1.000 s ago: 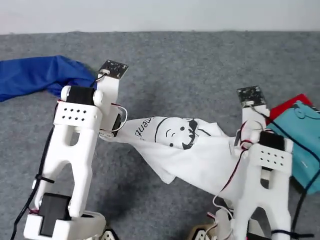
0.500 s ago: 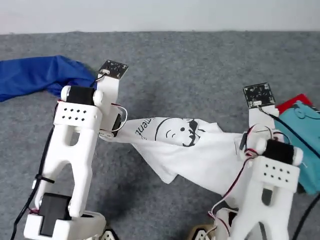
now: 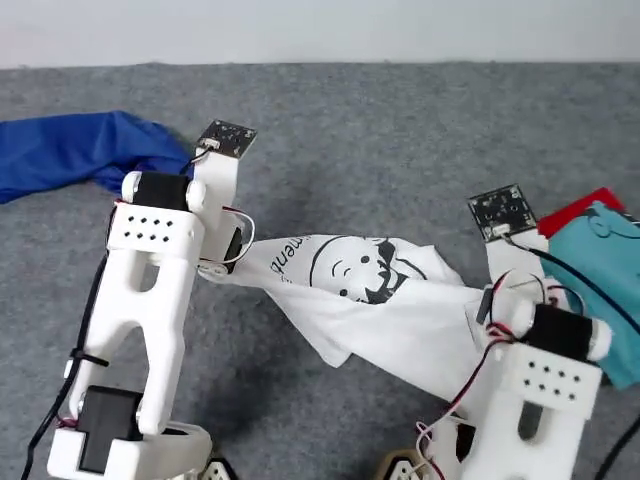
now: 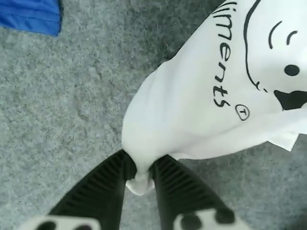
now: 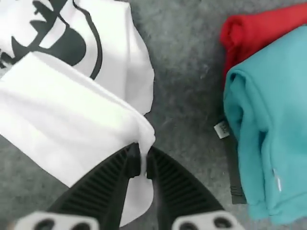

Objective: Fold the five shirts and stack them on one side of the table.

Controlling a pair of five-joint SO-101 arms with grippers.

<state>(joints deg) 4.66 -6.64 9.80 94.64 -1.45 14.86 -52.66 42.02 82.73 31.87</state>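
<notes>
On the grey worktop (image 3: pixel 400 130) the white shirt (image 3: pixel 400 310), printed with a black face, is stretching creased and unfolded between the arms, while a blue shirt (image 3: pixel 70 150) is lying bunched beyond the left arm and the teal shirt (image 3: pixel 600 270) and red shirt (image 3: pixel 585 205) are sitting folded beside the right arm, so most folding is seemingly remaining, with the left pincer (image 4: pixel 139 172) and right pincer (image 5: pixel 140 165) each clamping a white edge.

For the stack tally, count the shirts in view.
4: blue shirt far left, white shirt in the middle, teal shirt over the red shirt at right. Another may be hidden.
</notes>
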